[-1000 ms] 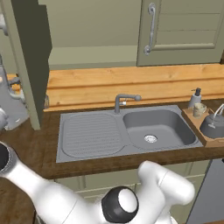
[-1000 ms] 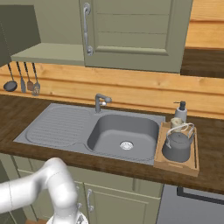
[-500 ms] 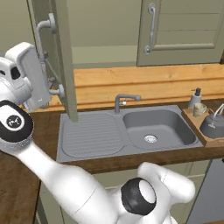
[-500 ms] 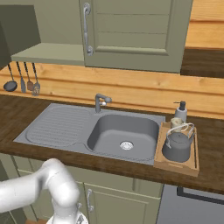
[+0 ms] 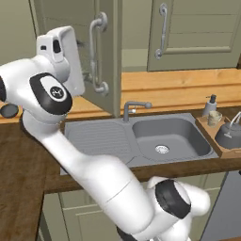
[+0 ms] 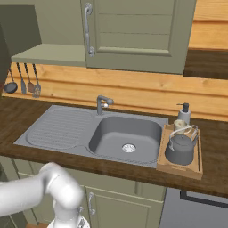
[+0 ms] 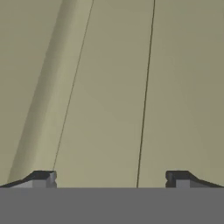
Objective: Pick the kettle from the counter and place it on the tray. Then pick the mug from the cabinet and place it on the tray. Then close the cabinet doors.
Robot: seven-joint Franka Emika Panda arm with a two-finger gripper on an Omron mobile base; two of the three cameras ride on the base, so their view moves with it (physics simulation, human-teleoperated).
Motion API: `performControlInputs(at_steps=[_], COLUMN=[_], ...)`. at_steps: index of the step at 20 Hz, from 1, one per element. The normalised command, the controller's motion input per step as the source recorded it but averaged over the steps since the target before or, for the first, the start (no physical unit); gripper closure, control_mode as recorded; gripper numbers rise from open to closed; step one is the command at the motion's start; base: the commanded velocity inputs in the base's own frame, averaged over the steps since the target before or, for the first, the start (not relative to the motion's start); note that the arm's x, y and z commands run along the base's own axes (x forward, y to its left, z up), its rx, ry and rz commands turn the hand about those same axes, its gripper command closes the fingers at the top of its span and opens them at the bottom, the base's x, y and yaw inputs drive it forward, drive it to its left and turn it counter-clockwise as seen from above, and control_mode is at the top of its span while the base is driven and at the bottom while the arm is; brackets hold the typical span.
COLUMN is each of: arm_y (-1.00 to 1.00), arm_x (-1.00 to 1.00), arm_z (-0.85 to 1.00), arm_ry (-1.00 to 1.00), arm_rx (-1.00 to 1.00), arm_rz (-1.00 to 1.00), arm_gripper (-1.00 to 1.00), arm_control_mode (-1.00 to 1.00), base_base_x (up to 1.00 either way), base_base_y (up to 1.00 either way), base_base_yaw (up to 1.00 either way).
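Left cabinet door [image 5: 107, 52] ajar, rigid, swings light; push panel flat near handle [image 5: 97, 56], 3 o'clock edge. End effector [image 7: 109, 177] released, empty.

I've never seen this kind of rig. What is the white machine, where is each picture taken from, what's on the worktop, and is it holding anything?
It is a white robot arm in a rendered kitchen. Two cameras ride on its base, behind it left and right; a third sits on the hand. On the dark counter beside the sink, a wooden tray carries the grey kettle and the mug, with a soap pump behind. The gripper is open and empty, facing a panel of the left cabinet door, which stands swung out.
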Motion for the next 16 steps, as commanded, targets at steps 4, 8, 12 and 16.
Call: performControlInputs(at_steps=[4, 8, 12, 16], arm_y=[-0.76, -0.76, -0.69, -0.65], arm_x=[0.64, 0.75, 0.80, 0.78], arm_z=[0.00, 0.00, 0.00, 0.00], arm_ry=[0.17, 0.11, 0.10, 0.07], arm_rx=[0.00, 0.02, 0.03, 0.03], arm_rz=[0.15, 0.19, 0.20, 0.19], arm_gripper=[-1.00, -1.00, -1.00, -1.00], arm_control_mode=[-1.00, -1.00, -1.00, -1.00], base_base_x=[0.00, 0.00, 0.00, 0.00], base_base_y=[0.00, 0.00, 0.00, 0.00], base_base_yaw=[0.00, 0.00, 0.00, 0.00])
